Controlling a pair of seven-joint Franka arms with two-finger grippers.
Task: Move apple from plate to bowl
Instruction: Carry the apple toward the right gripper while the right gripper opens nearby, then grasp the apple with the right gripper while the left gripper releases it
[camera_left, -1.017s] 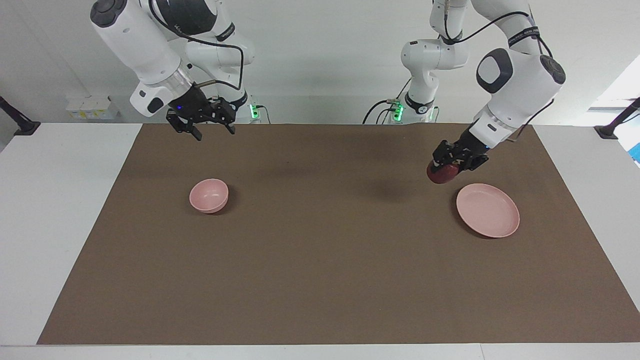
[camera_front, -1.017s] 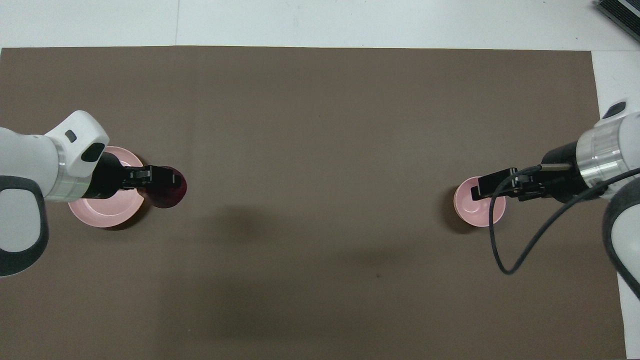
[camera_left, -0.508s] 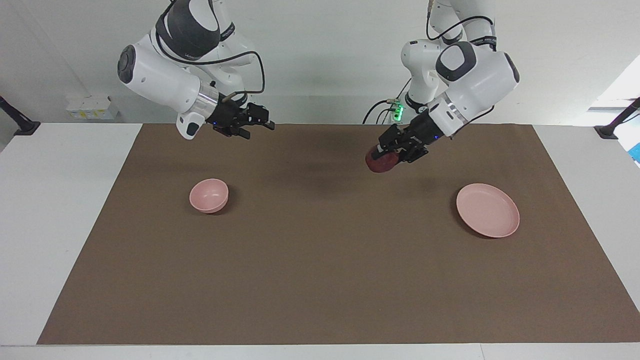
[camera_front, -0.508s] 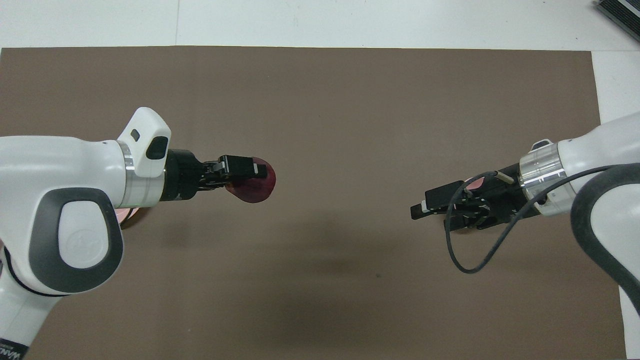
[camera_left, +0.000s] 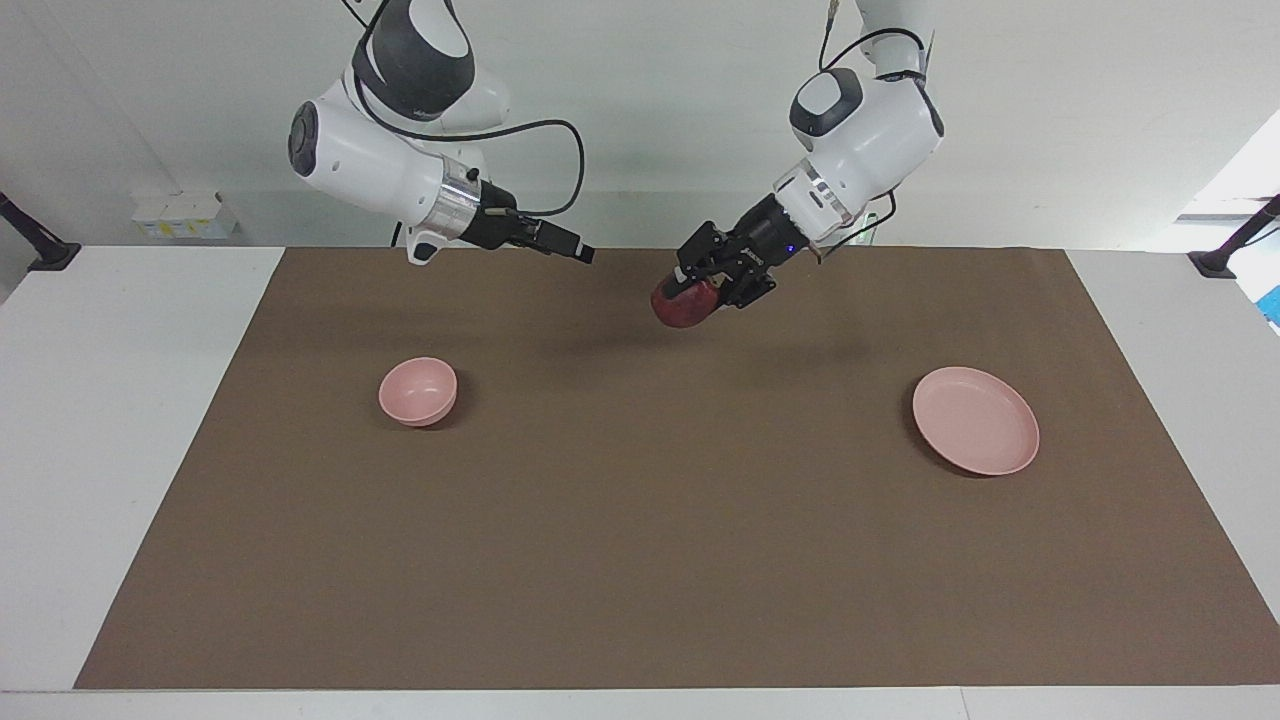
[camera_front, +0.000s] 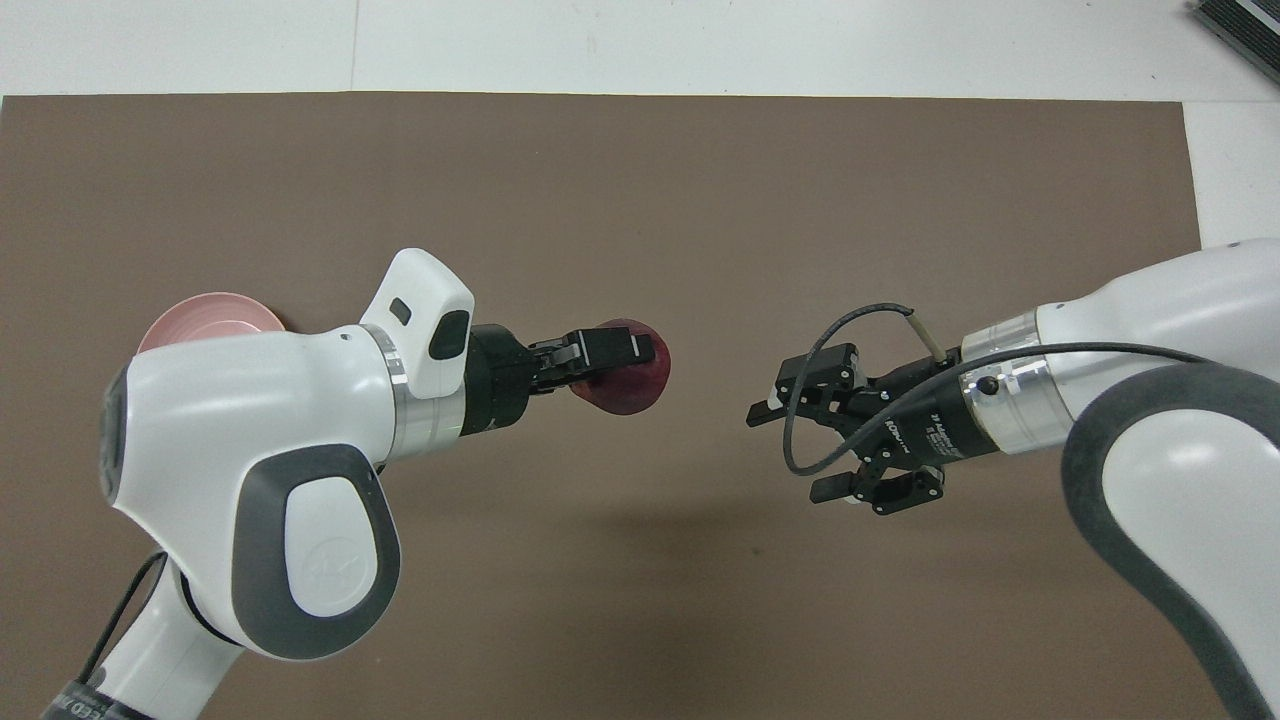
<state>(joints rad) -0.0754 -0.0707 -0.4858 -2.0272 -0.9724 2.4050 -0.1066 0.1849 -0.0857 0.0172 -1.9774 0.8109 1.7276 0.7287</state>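
Both end effectors aloft; left end effector (camera_left: 690, 292) clasps apple (camera_left: 680, 305).

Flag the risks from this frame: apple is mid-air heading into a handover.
1. The left hand grips the apple high over the brown mat; a slip would likely send it rolling.
2. The right hand is open and close; a misjudged approach could knock the apple loose.
3. The bowl is small, so a late release may miss.

1 apple (camera_left: 683, 303), 1 bowl (camera_left: 418, 391), 1 plate (camera_left: 975, 420) (both pink), 2 arms.
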